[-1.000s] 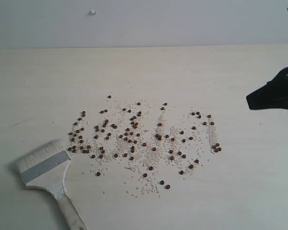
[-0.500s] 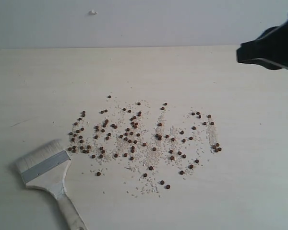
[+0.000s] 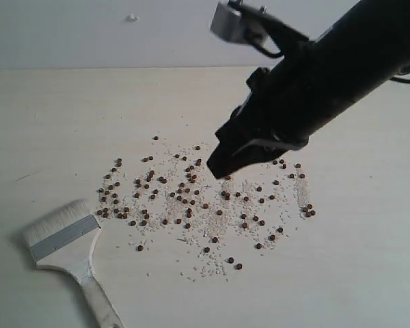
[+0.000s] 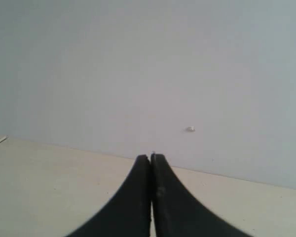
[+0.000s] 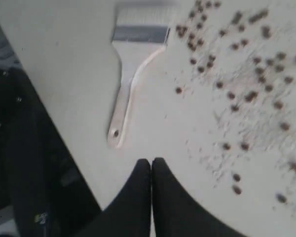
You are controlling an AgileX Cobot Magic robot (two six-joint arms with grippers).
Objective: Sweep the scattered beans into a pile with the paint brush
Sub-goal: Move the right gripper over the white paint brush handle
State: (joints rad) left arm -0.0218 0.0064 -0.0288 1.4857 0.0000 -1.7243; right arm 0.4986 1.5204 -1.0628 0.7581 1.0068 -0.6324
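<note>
Right fingers [image 3: 225,158] and left fingers [image 4: 138,192] are pressed shut, empty. The brush [image 3: 67,239] lies flat on the surface [image 3: 355,273], well apart from the right fingers, past the beans [image 3: 191,198] under them. It is judged light and rigid, best gripped mid-handle.

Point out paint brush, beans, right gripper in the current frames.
paint brush [image 3: 63,236], exterior view, on the metal ferrule.
beans [image 3: 185,200], exterior view, mid-scatter.
right gripper [image 5: 151,163], right wrist view, between the shut fingertips.
</note>
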